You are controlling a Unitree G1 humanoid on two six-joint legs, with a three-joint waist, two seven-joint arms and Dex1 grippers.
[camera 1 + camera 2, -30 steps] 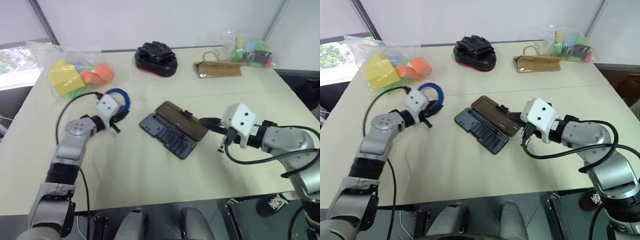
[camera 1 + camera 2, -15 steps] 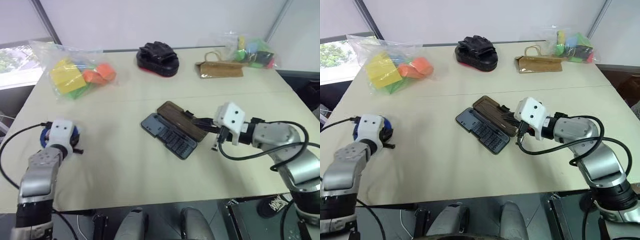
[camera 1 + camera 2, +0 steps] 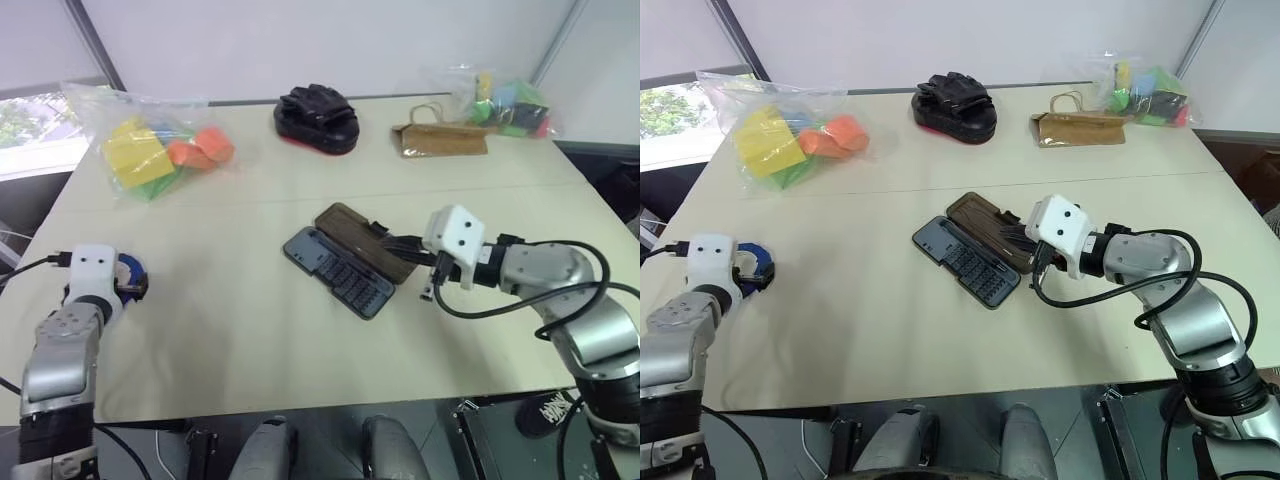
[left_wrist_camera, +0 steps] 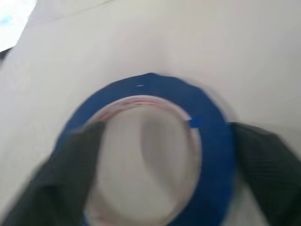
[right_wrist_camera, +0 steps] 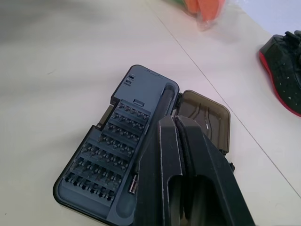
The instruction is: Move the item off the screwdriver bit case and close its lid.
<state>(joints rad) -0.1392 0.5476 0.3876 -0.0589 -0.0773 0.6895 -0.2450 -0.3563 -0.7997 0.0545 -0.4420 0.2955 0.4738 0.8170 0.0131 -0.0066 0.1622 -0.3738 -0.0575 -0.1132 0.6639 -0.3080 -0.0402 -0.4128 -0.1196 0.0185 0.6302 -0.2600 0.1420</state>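
The item, a flat blue ring of tape (image 4: 150, 82), lies on the table near its left edge (image 3: 128, 272). My left gripper (image 3: 755, 275) is right over it and open. One black finger (image 4: 66, 169) overlaps the ring's rim, the other (image 4: 268, 165) stands outside it. The screwdriver bit case (image 3: 338, 275) lies at the table's middle, its dark grey tray of bits (image 5: 113, 155) uncovered. The brownish lid (image 3: 360, 240) is folded flat open behind it. My right gripper (image 5: 171, 120) is shut, empty, its tips well above the table by the lid's outer edge.
At the back left lies a clear bag of coloured foam blocks (image 3: 160, 150). A black glove pile (image 3: 315, 115) is at the back middle. A brown paper bag (image 3: 440, 140) and another bag of coloured pieces (image 3: 505, 100) are at the back right.
My left arm carried the blue ring from beside the case out to the table's left edge, lowered it and opened. The right gripper stayed by the lid.
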